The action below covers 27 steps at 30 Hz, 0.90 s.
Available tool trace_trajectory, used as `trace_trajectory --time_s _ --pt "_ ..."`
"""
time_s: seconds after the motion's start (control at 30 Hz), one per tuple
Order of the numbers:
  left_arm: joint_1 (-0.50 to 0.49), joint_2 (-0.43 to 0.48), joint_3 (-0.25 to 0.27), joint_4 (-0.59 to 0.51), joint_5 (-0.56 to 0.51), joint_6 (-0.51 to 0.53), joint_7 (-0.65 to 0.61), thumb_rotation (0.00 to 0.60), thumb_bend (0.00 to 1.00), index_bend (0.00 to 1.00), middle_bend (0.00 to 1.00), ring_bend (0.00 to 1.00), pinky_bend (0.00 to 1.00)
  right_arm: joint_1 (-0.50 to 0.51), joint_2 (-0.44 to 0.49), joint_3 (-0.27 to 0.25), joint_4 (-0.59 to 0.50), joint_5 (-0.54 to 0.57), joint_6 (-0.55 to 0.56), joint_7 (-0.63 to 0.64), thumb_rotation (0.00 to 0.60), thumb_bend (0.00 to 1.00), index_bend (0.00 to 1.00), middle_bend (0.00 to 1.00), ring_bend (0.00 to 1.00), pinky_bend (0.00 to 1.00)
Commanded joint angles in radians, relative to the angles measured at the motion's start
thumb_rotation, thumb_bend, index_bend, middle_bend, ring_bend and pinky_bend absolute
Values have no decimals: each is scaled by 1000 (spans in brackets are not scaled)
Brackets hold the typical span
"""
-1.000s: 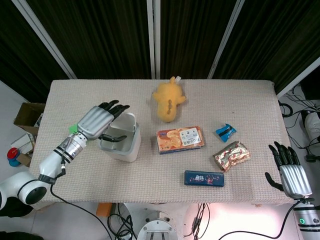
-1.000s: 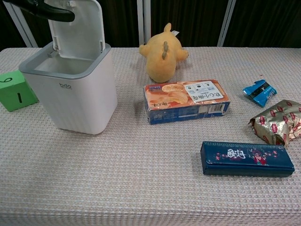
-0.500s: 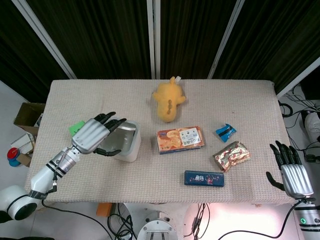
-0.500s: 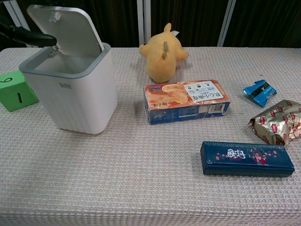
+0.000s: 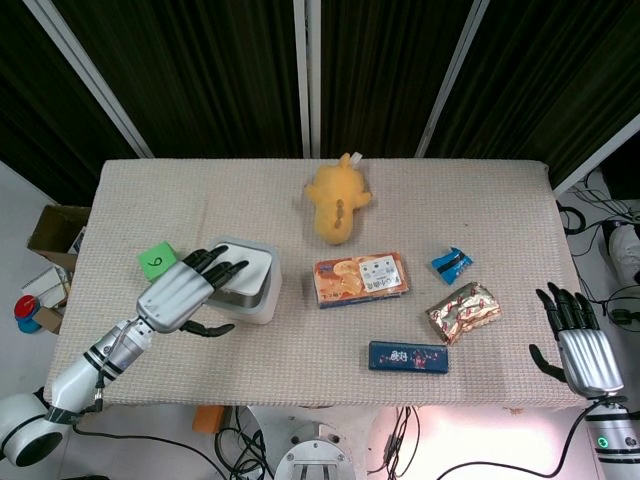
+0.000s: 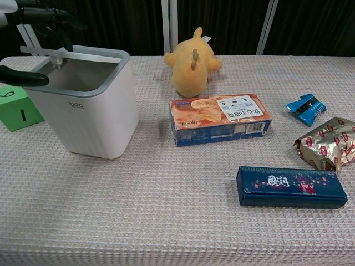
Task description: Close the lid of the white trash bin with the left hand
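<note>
Off the worktop's near right corner, the right hand (image 5: pixel 578 342) hangs with fingers spread, holding nothing. Toward the left edge, the left hand (image 5: pixel 187 291) lies flat, fingers extended, on the lid (image 5: pixel 246 272) of the white trash bin (image 6: pixel 83 113) (lid nearly level, tilted slightly).

White plastic trash bin (image 6: pixel 83 119): small grey "bdo" mark on its front wall, near the top.
Green cube (image 6: pixel 18 108), just left of the bin: black "6" on its top face, black "1" on its front face.
Dark blue flat box (image 6: pixel 291 187), well right of the bin: white characters on top, too small to read.
</note>
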Motion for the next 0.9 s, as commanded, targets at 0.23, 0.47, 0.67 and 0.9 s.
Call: trace_trajectory --time_s 0.23,0.47,0.67,0.9 --pt "16 -32 19 31 28 0 -11 181 196 69 261 63 234 1 -1 1 0 2 -3 -2 600 265 0 0 0 0" --pt "20 -58 25 64 18 -19 -8 180 196 69 262 63 233 0 -5 0 5 4 -3 1 600 266 0 0 0 0" --pt "25 -70 29 76 19 -24 4 181 196 69 264 63 233 2 -6 1 4 5 -6 -1 600 266 0 0 0 0" --pt "46 -49 13 51 38 37 21 183 196 69 264 63 233 1 -8 1 8 7 -6 4 600 265 0 0 0 0"
